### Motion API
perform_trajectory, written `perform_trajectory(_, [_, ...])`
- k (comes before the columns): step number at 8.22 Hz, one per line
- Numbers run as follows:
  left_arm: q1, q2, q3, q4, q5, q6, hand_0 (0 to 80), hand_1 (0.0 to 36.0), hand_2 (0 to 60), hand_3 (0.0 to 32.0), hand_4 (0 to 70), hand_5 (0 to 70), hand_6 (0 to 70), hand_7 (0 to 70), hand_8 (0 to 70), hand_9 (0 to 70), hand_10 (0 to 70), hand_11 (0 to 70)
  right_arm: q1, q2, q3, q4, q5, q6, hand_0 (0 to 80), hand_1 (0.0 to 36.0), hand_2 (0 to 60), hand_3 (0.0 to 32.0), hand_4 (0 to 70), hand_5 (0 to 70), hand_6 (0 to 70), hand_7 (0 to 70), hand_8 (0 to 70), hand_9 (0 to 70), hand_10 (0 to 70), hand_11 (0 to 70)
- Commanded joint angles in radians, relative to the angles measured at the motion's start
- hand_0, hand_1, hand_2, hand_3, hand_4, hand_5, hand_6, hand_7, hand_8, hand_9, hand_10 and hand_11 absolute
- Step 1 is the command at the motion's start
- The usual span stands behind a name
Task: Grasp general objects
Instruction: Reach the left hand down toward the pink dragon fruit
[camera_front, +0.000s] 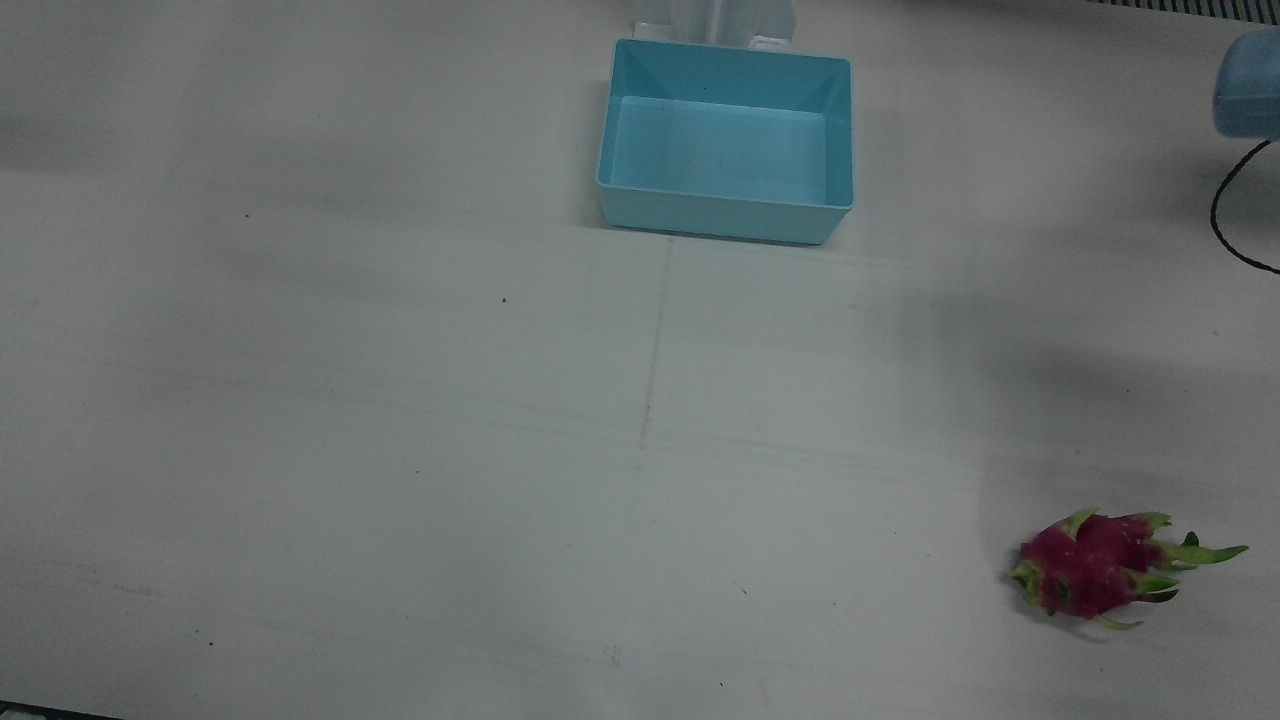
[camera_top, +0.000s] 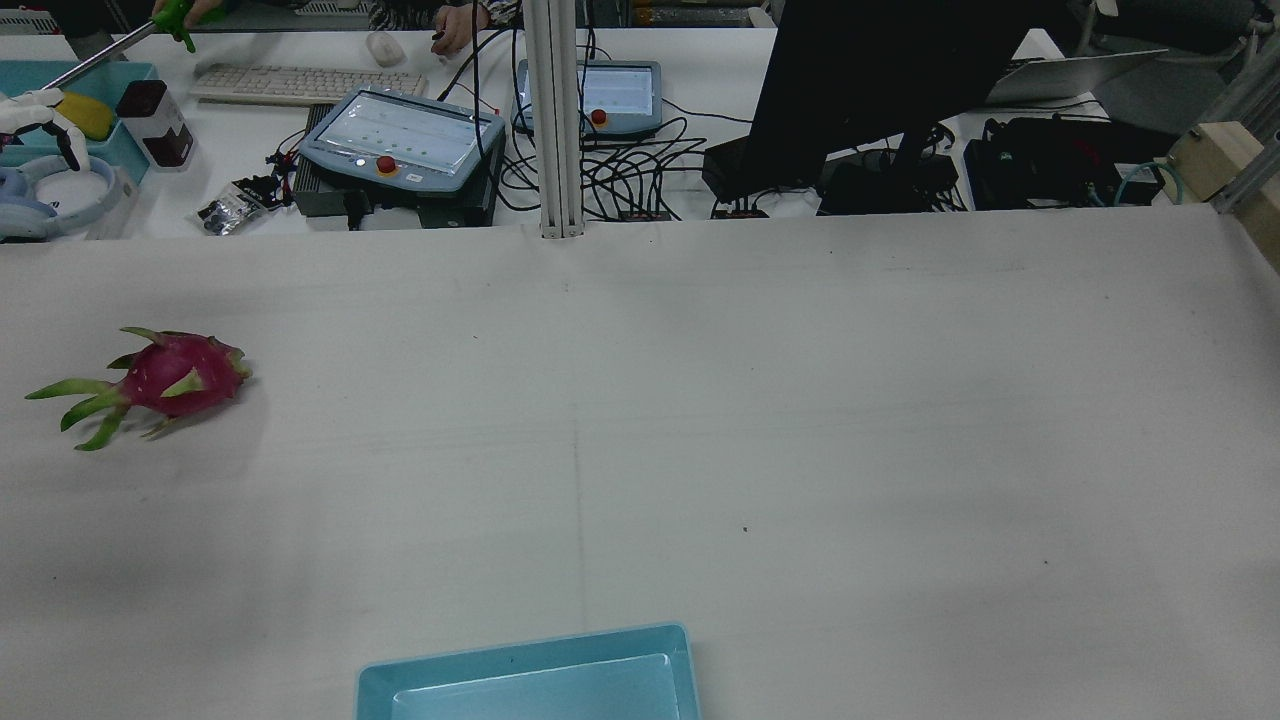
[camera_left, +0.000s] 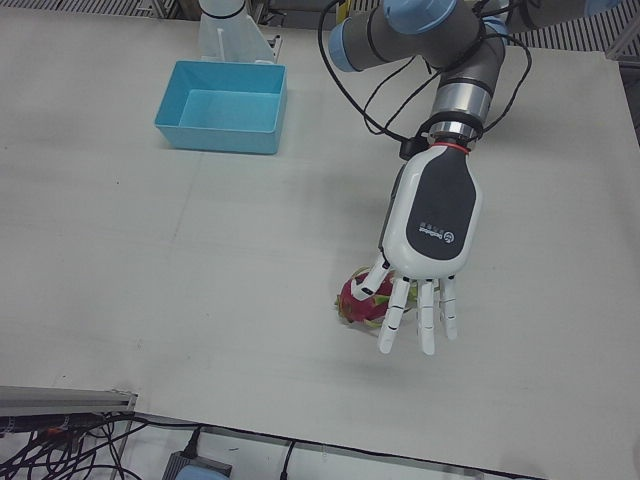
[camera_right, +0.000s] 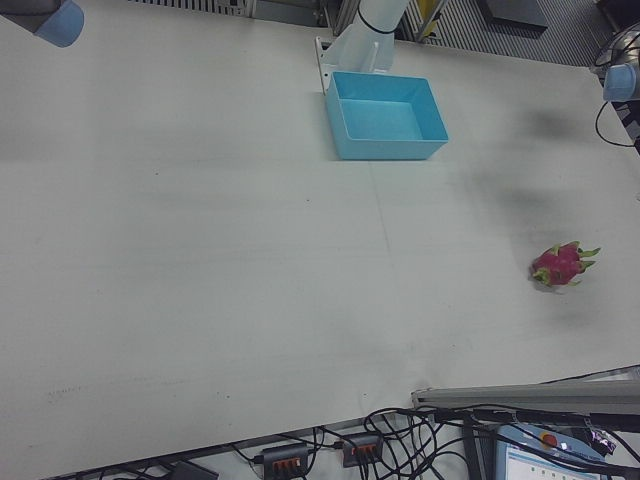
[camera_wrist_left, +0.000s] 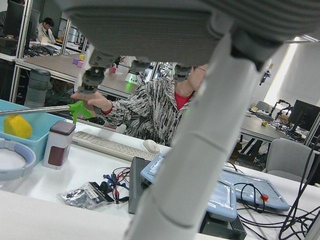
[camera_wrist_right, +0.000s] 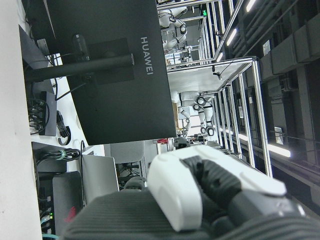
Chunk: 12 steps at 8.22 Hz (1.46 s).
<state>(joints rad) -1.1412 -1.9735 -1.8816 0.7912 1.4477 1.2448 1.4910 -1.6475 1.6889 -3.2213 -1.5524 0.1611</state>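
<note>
In the front view a dragon fruit (camera_front: 1095, 570) lies on its side near the lower right corner of the white table (camera_front: 400, 400), its green scales pointing right, and a light blue bin (camera_front: 725, 140) stands empty at the top centre, well apart from the fruit; no hand shows here, only a blue arm joint (camera_front: 1248, 82) and a black cable (camera_front: 1235, 215) at the right edge. The rear view puts the dragon fruit (camera_top: 165, 380) at the far left of the table, the rim of the blue bin (camera_top: 530, 680) at the bottom edge, and beyond the table a desk with two teach pendants (camera_top: 405, 140), a keyboard (camera_top: 300, 84), a dark monitor (camera_top: 860, 80) and a person's hand (camera_top: 455, 25). In the left-front view the left hand (camera_left: 430, 235) hangs palm down over the table with its fingers (camera_left: 428, 320) spread and pointing toward the near edge, holding nothing; it covers part of the dragon fruit (camera_left: 362, 300), and contact cannot be told. The right-front view shows the fruit (camera_right: 562, 265) at the right side and the bin (camera_right: 385, 115) at the far centre. The left hand view shows blurred fingers (camera_wrist_left: 200, 150) close up and a seated person (camera_wrist_left: 150, 107) at the desk. The right hand view shows part of the right hand (camera_wrist_right: 200, 195), but whether it is spread or curled cannot be told.
</note>
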Motion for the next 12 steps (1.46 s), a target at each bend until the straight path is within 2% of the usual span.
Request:
perform_trajectory(1, [0.155,-0.007,0.050,0.014,-0.135,-0.001,80.0,36.0,0.7,32.0,0.0,51.4,0.0,6.1,0.0,0.0,0.0,0.0,0.000,0.000,0.000,0.000,0.000,0.000,0.0,0.0,0.0,0.0,0.0,0.0,0.0,0.0,0.0,0.0,0.0,0.0])
perform_trajectory(4, [0.181,-0.008,0.157,-0.035,-0.177,-0.002,80.0,36.0,0.0,32.0,0.0,53.4,0.0,5.4,0.0,0.0,0.0,0.0,0.000,0.000,0.002,0.000,0.000,0.000,0.0,0.0,0.0,0.0,0.0,0.0,0.0,0.0,0.0,0.0,0.0,0.0])
perform_trajectory(5, [0.182,-0.014,0.183,-0.047,-0.190,-0.004,80.0,35.0,0.0,32.0,0.0,52.6,0.0,4.4,0.7,0.0,0.0,0.0,0.000,0.000,0.000,0.000,0.000,0.000,0.0,0.0,0.0,0.0,0.0,0.0,0.0,0.0,0.0,0.0,0.0,0.0])
perform_trajectory(6, [0.182,-0.022,0.215,-0.062,-0.190,-0.002,80.0,32.2,0.0,32.0,0.0,53.1,0.0,3.3,2.2,0.0,0.0,0.0,0.000,0.000,0.000,0.000,0.000,0.000,0.0,0.0,0.0,0.0,0.0,0.0,0.0,0.0,0.0,0.0,0.0,0.0])
perform_trajectory(7, [0.184,-0.033,0.245,-0.069,-0.193,-0.002,80.0,30.8,0.0,32.0,0.0,54.0,0.0,2.8,4.2,0.0,0.0,0.0,0.000,0.000,0.002,0.000,0.000,0.000,0.0,0.0,0.0,0.0,0.0,0.0,0.0,0.0,0.0,0.0,0.0,0.0])
perform_trajectory(9, [0.273,-0.038,0.259,-0.056,-0.236,-0.005,80.0,31.0,0.0,32.0,0.0,56.2,0.0,3.3,4.8,0.0,0.0,0.0,0.000,0.000,0.000,0.000,0.000,0.000,0.0,0.0,0.0,0.0,0.0,0.0,0.0,0.0,0.0,0.0,0.0,0.0])
perform_trajectory(10, [0.291,-0.038,0.265,-0.058,-0.262,-0.007,80.0,31.4,0.0,32.0,0.0,56.9,0.0,3.6,5.2,0.0,0.0,0.0,0.000,0.000,0.000,0.000,0.000,0.000,0.0,0.0,0.0,0.0,0.0,0.0,0.0,0.0,0.0,0.0,0.0,0.0])
perform_trajectory(12, [0.302,-0.039,0.304,-0.084,-0.271,-0.008,80.0,31.2,0.0,32.0,0.0,56.3,0.0,3.2,5.3,0.0,0.0,0.0,0.000,0.000,0.002,0.000,0.000,0.000,0.0,0.0,0.0,0.0,0.0,0.0,0.0,0.0,0.0,0.0,0.0,0.0])
